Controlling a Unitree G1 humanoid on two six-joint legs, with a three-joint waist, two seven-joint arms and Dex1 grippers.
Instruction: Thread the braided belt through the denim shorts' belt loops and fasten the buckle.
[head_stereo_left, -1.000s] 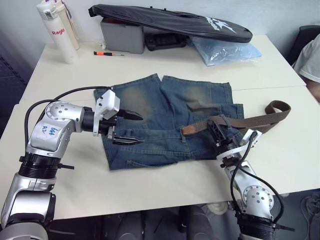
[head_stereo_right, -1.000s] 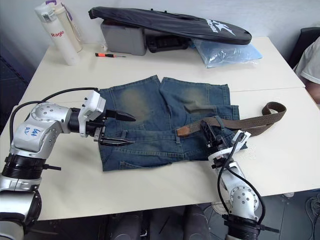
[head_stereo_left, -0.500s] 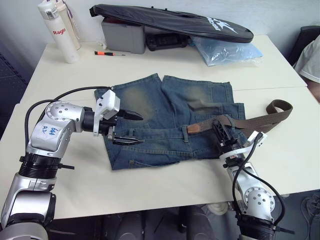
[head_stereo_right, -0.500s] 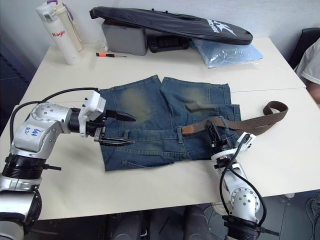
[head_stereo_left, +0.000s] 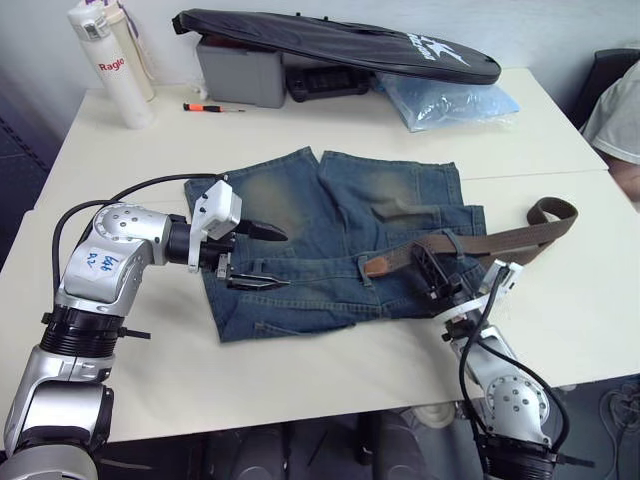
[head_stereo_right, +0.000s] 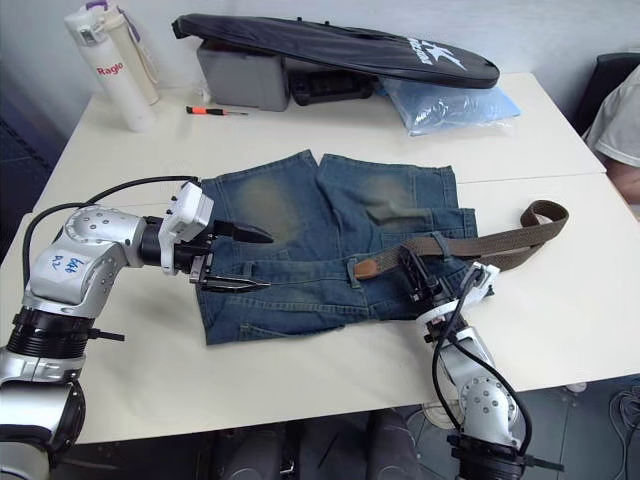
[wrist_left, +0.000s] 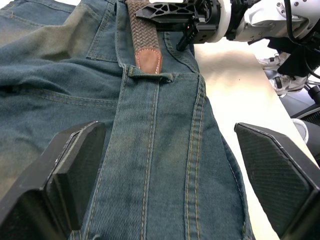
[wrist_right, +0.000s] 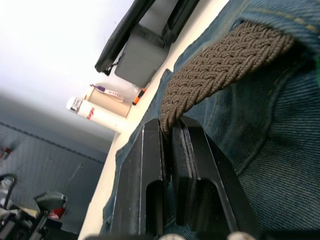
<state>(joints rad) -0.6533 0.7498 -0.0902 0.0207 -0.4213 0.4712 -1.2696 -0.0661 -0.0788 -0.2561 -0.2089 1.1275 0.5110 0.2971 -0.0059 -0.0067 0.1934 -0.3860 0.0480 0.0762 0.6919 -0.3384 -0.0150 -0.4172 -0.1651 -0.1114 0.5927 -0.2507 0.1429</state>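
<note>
While shorts (head_stereo_left: 330, 245) lie flat on desk (head_stereo_left: 300, 370):
Right tool (head_stereo_right: 415, 283): clamped on belt (head_stereo_right: 480, 243) over waistband.
Belt tip (wrist_left: 148, 57): at a loop (wrist_left: 150, 76).
Left tool (head_stereo_left: 258, 258): spread wide, empty, above waistband.

Between the spread black fingers (wrist_left: 75, 170) of the left gripper (head_stereo_left: 256, 258) lies only flat blue denim shorts (wrist_left: 165, 165) waistband. Ahead of those fingertips, a narrow denim belt loop (wrist_left: 150, 77) and the right gripper (head_stereo_left: 430, 275), pinching the brown braided belt (wrist_right: 225, 65), block passage.
</note>
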